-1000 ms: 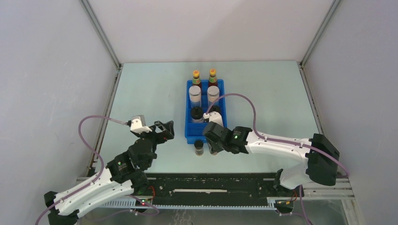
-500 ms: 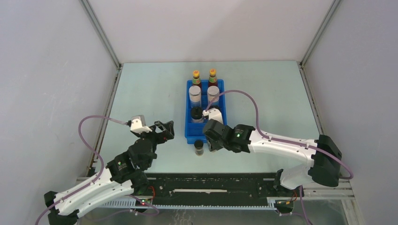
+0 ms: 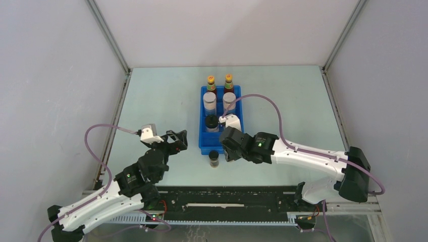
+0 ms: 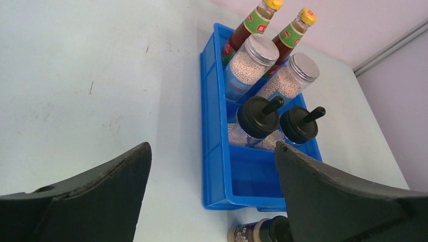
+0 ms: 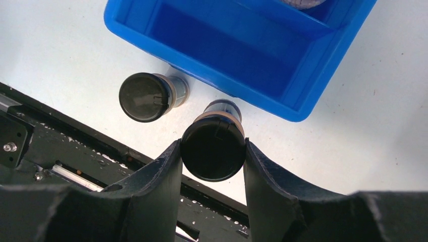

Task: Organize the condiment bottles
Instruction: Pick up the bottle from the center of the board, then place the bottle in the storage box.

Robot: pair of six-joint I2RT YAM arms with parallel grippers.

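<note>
1. Right wrist view: the right gripper is gripping a dark jar by its black cap, with both fingers pressing against the cap's sides.
2. A second dark jar is standing on the table just left of the fingers and ahead of them, not touching them.
3. The tray is lying just ahead of the held jar.
4. The left gripper is gaping wide, holding nothing.
5. Ahead of it and to the right, the tray is carrying black-lidded jars nearest, then grey-lidded jars, then red bottles farthest.
</note>
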